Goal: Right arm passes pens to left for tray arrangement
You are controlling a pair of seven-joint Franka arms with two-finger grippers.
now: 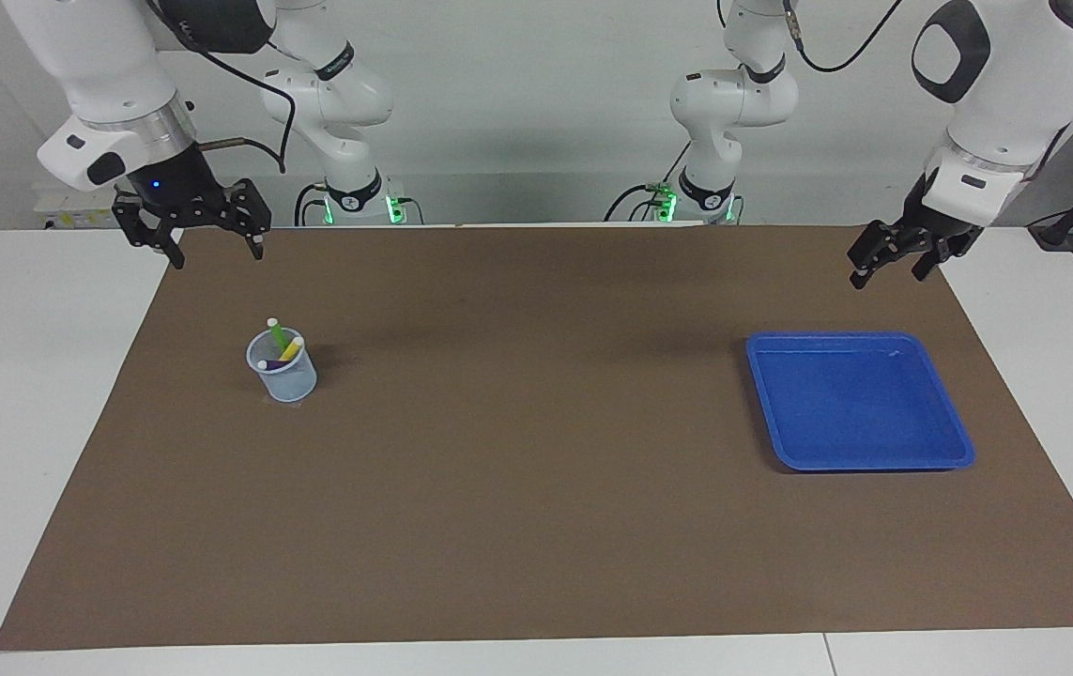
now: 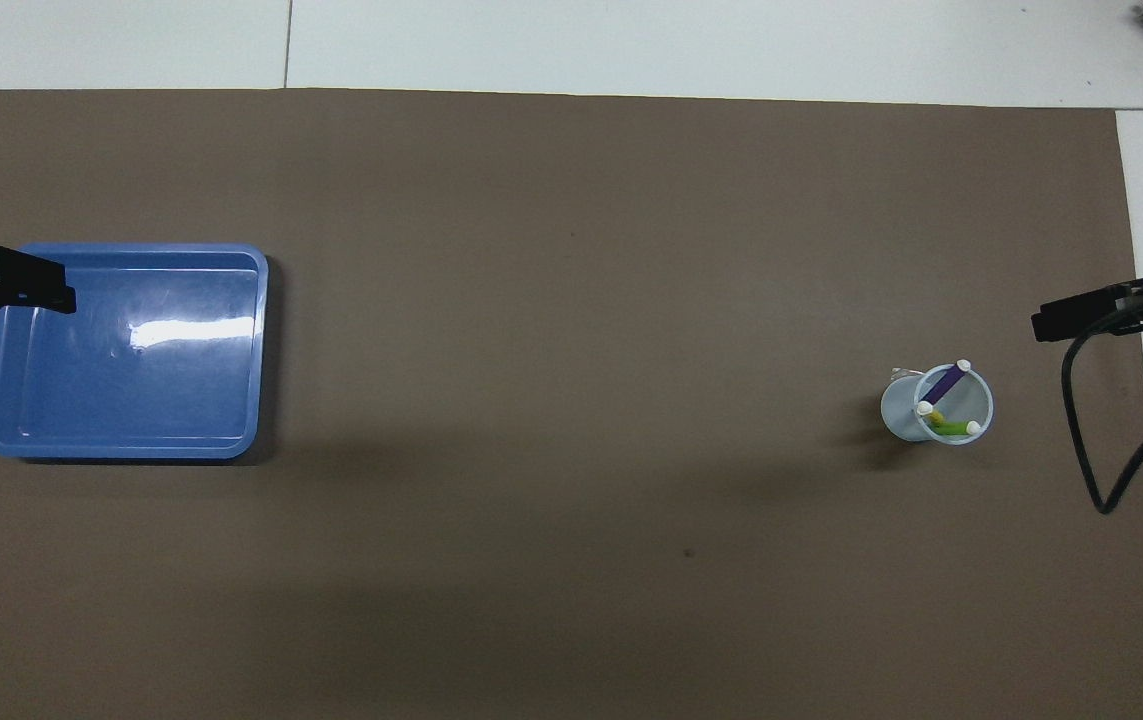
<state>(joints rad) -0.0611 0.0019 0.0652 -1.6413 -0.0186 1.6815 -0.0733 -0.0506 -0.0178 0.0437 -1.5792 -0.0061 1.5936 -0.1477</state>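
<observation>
Three pens stand in a small pale-blue mesh cup (image 1: 283,374) (image 2: 935,406) on the brown mat, toward the right arm's end: a green pen (image 1: 277,334) (image 2: 952,427), a yellow pen (image 1: 291,349) (image 2: 933,416) and a purple pen (image 1: 271,364) (image 2: 947,380). The blue tray (image 1: 860,404) (image 2: 126,390) lies with nothing in it toward the left arm's end. My right gripper (image 1: 217,252) (image 2: 1081,312), blue light lit, hangs open and holds nothing, over the mat's side edge at its own end. My left gripper (image 1: 889,273) (image 2: 6,285) hangs open and holds nothing, over the mat's edge by the tray.
The brown mat (image 1: 536,451) covers most of the white table (image 1: 29,376). A black cable (image 2: 1091,450) loops down from the right arm over the mat's edge. Both arm bases stand at the robots' end of the table.
</observation>
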